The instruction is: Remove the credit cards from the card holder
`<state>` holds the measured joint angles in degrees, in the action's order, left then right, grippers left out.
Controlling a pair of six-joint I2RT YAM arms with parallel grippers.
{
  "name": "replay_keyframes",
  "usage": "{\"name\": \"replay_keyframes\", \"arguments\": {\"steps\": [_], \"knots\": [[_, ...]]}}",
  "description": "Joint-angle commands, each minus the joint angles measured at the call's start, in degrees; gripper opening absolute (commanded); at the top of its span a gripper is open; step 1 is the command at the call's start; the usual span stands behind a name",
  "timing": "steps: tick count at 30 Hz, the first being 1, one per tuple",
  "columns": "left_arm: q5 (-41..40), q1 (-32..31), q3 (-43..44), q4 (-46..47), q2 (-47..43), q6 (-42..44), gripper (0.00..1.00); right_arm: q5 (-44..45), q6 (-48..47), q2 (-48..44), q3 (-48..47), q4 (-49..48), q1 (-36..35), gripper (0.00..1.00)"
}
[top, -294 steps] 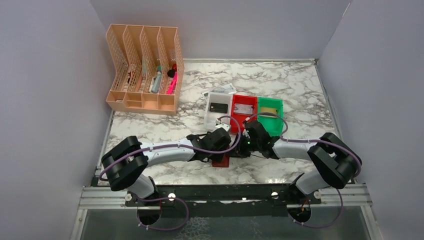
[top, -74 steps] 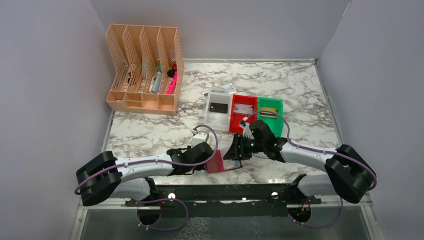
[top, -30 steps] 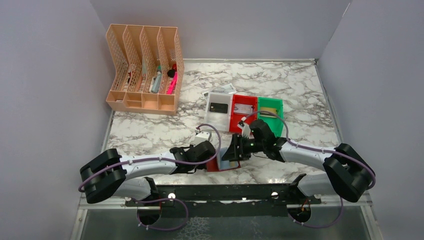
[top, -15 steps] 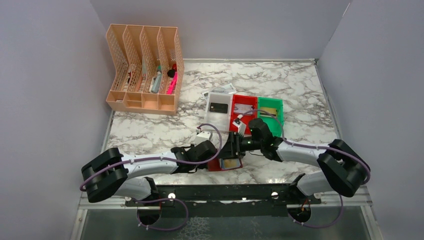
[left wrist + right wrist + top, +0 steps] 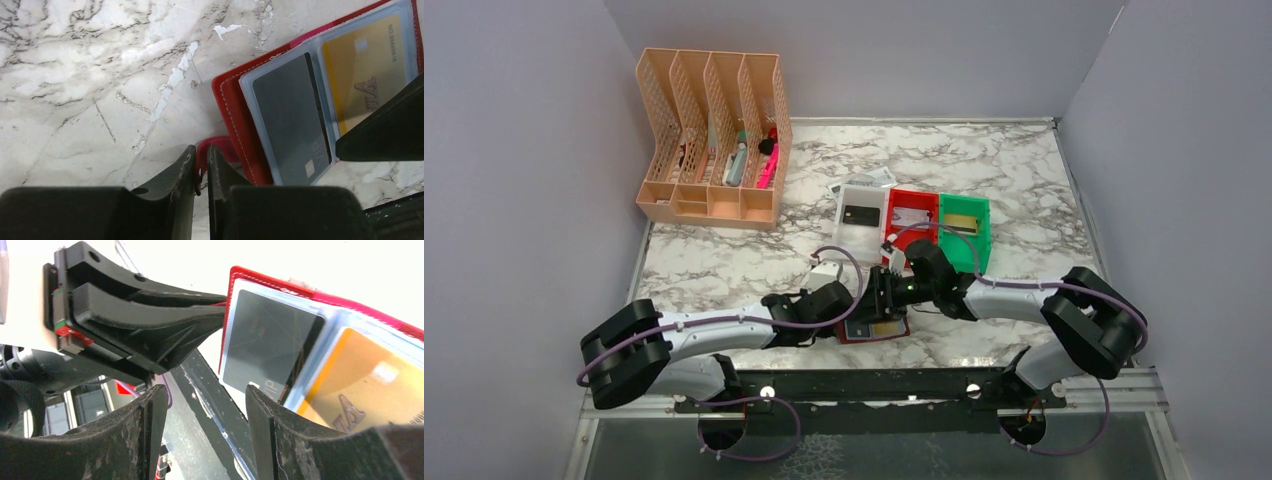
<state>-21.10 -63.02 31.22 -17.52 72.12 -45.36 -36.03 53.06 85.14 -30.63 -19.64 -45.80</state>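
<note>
The card holder (image 5: pixel 876 331) is a red wallet lying open on the marble near the front edge. Its clear sleeves show a grey card (image 5: pixel 287 117) and a gold card (image 5: pixel 362 75), the credit cards inside it. My left gripper (image 5: pixel 201 160) is shut on the wallet's small red side tab (image 5: pixel 214 146), at the wallet's left side (image 5: pixel 852 318). My right gripper (image 5: pixel 205 425) stands open over the wallet's far edge. One of its fingers (image 5: pixel 260 435) overlaps the grey card (image 5: pixel 265 350) and the gold card (image 5: pixel 360 385). Nothing is gripped between them.
Behind the wallet stand a white bin (image 5: pixel 843 222) with a dark card, a red bin (image 5: pixel 892 236) with a pale card and a green bin (image 5: pixel 983 226) with a gold card. A white tag (image 5: pixel 864 180) lies behind them. A peach file organiser (image 5: pixel 709 140) is at the back left.
My right gripper has moved left and risen over the wallet. The wallet now lies flat and open. The left jaws have closed on the tab.
</note>
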Motion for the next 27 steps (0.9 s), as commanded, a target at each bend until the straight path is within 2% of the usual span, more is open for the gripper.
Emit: {"name": "replay_keyframes", "arguments": {"steps": [1,3,5,8,14,21,27], "knots": [[-3.93,-0.05,-0.38,-3.53,-3.37,-2.44,0.19,8.39,-4.08,-3.31,-2.56,10.04,-0.34,0.63],[-4.60,-0.08,-0.39,-4.68,-4.75,-3.06,0.25,12.60,-4.86,-5.17,-3.39,14.32,-0.34,0.63],[-5.26,-0.08,-0.37,-5.39,-6.61,-3.70,0.34,15.93,-5.18,-7.21,-3.57,16.90,-0.34,0.63],[-5.74,-0.04,-0.38,-5.65,-9.61,-4.06,0.42,19.73,-4.96,-9.66,-3.64,19.39,-0.34,0.63],[-5.82,-0.07,0.52,-5.39,-15.52,-3.17,0.52,20.56,-3.79,-9.79,-2.66,19.69,-0.34,0.62],[0.29,-0.08,0.37,1.88,-17.28,1.59,0.52,17.22,-2.56,-8.47,-0.86,15.77,-0.34,0.55],[4.13,-0.04,-0.66,6.89,-12.06,0.46,0.44,17.12,-1.75,-8.30,-0.34,15.29,-0.34,0.54]]}}
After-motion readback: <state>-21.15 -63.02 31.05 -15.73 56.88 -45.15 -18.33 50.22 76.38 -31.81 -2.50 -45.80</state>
